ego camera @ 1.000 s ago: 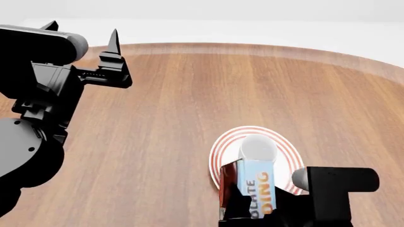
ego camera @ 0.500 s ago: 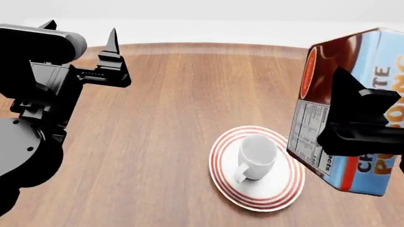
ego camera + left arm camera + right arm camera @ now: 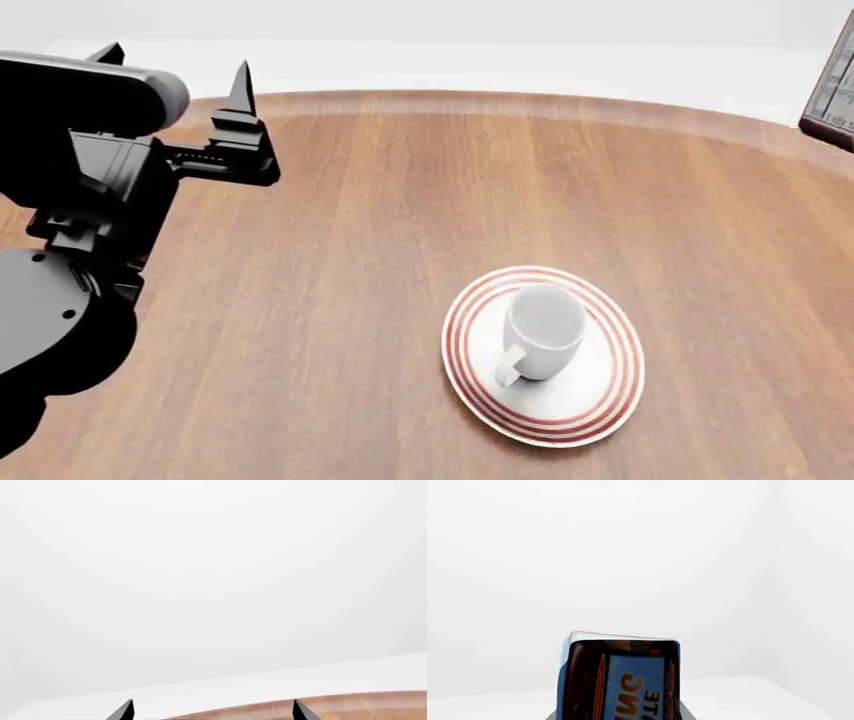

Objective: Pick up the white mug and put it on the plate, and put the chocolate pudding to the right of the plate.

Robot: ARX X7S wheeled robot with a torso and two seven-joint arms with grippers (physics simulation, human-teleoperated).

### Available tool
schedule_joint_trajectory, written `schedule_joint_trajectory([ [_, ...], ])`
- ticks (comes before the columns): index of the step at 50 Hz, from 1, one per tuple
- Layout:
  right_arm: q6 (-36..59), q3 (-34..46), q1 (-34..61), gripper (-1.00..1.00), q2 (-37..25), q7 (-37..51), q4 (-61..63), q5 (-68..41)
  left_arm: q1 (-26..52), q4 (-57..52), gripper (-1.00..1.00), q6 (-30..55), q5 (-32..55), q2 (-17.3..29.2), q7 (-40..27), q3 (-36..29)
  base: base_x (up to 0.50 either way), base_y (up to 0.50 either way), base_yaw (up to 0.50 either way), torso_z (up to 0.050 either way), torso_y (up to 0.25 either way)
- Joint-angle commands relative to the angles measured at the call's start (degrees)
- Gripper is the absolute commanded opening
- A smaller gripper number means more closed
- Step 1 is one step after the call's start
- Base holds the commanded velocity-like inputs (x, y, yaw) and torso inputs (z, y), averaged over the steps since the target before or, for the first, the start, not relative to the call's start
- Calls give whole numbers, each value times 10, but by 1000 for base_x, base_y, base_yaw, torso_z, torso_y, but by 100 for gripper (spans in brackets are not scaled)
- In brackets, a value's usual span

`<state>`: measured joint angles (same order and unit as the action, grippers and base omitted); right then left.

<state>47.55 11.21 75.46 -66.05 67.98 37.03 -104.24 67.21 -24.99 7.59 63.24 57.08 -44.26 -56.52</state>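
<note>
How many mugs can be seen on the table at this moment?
1. The white mug stands upright on the plate, its handle toward the robot. The head view's lower part of the table is partly covered by the left arm, so something could be hidden there.

Bright, even light, sharp renders — soft shadows, wrist views mostly white

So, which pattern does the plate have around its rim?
Concentric red rings on white, around the plate; clearest in the head view.
</note>
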Motion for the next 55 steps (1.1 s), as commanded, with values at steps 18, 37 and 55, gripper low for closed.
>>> schedule_joint_trajectory([
  [18, 85, 214, 175, -100, 115, -493, -418, 385, -3, 5, 100, 2, -13, -16, 17, 11, 0, 0, 0, 0, 0],
  [37, 88, 489, 311, -100, 202, -797, -616, 648, -5, 10, 100, 5, -16, -24, 21, 9, 0, 0, 0, 0, 1],
  [55, 82, 553, 280, -100, 189, -847, -638, 684, -5, 10, 100, 7, -17, -29, 25, 9, 0, 0, 0, 0, 0],
])
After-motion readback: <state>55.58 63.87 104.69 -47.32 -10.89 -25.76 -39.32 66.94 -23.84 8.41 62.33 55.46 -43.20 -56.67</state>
